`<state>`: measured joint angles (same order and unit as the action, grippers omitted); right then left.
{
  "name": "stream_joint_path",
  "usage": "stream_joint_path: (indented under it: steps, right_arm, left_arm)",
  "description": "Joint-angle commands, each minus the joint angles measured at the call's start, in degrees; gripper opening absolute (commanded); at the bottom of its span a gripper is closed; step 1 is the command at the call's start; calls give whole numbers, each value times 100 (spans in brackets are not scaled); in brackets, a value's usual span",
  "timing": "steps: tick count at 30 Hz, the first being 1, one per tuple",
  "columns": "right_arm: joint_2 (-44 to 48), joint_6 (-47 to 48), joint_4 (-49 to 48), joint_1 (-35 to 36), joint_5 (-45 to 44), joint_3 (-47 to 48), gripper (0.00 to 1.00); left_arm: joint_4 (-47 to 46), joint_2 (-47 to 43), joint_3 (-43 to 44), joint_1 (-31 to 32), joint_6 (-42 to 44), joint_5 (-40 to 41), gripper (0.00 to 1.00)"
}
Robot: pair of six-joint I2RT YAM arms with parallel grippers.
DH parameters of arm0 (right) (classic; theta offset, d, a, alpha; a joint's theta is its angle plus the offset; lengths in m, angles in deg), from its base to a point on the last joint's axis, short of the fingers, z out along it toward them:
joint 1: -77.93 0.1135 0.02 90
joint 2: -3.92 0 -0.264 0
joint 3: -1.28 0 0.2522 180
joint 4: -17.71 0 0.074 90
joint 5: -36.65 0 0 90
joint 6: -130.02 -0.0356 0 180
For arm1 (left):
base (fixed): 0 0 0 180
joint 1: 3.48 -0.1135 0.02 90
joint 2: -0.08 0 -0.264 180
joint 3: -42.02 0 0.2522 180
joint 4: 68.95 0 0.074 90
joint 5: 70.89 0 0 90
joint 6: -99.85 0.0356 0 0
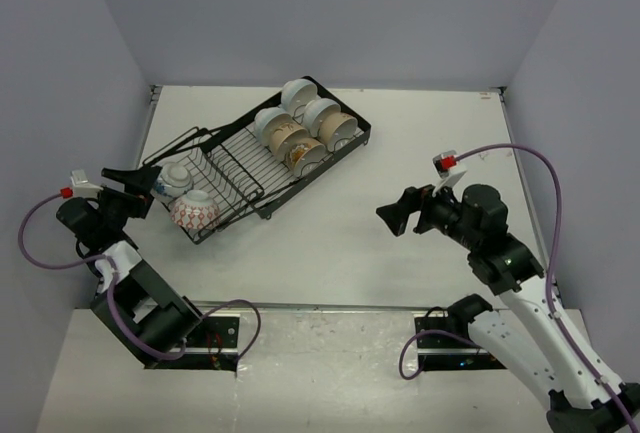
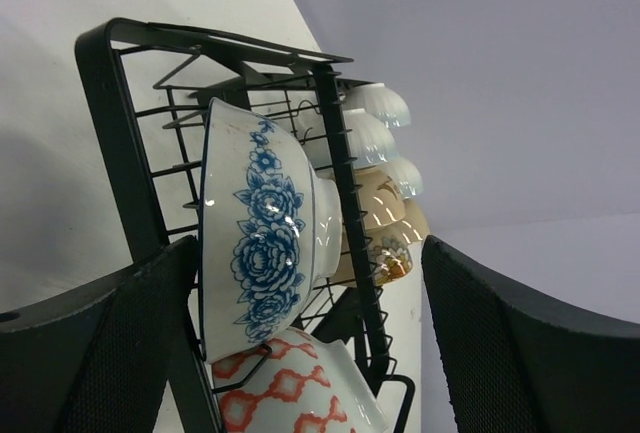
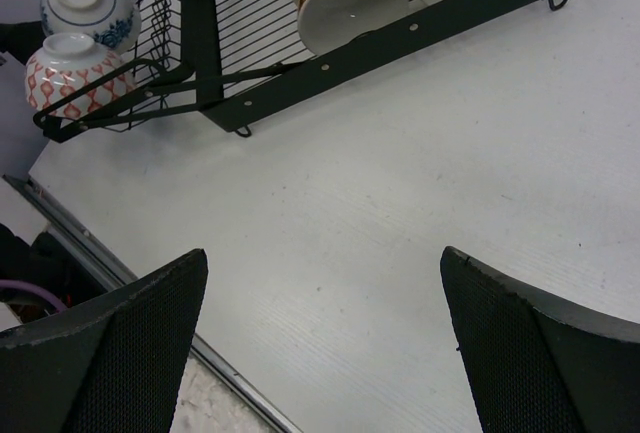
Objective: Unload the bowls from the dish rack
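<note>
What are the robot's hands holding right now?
Nothing. Both the left gripper and the right gripper are open; the blue-flowered bowl sits ungripped in the rack.

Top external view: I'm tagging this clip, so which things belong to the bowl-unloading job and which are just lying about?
Part of the job: dish rack; blue-flowered bowl; red-patterned bowl; white and tan bowls at the rack's far end; left pincer, open; right pincer, open.

Just there: table; purple cables; metal rail at the near edge.

Robot lab, bare grey walls (image 1: pixel 330 13), white table (image 1: pixel 400 163)
</note>
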<state>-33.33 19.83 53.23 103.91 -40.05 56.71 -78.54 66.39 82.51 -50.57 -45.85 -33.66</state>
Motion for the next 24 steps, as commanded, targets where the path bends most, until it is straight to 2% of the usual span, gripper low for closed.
stream_joint_path:
  steps: [1,11,16,24]
  right_arm:
    - [-63,76,-225,30,252,61,99]
    - [-89,85,-233,22,278,87,99]
    - [-115,76,-233,30,270,78,99]
    - [-142,94,-225,30,278,104,99]
  left_arm:
    - [-477,23,-88,103,-266,-102,92]
    - [-626,216,-246,112,-388,-31,84]
    - [-767,304,-255,112,-476,-58,74]
    - [-802,401,-325,112,-503,-5,66]
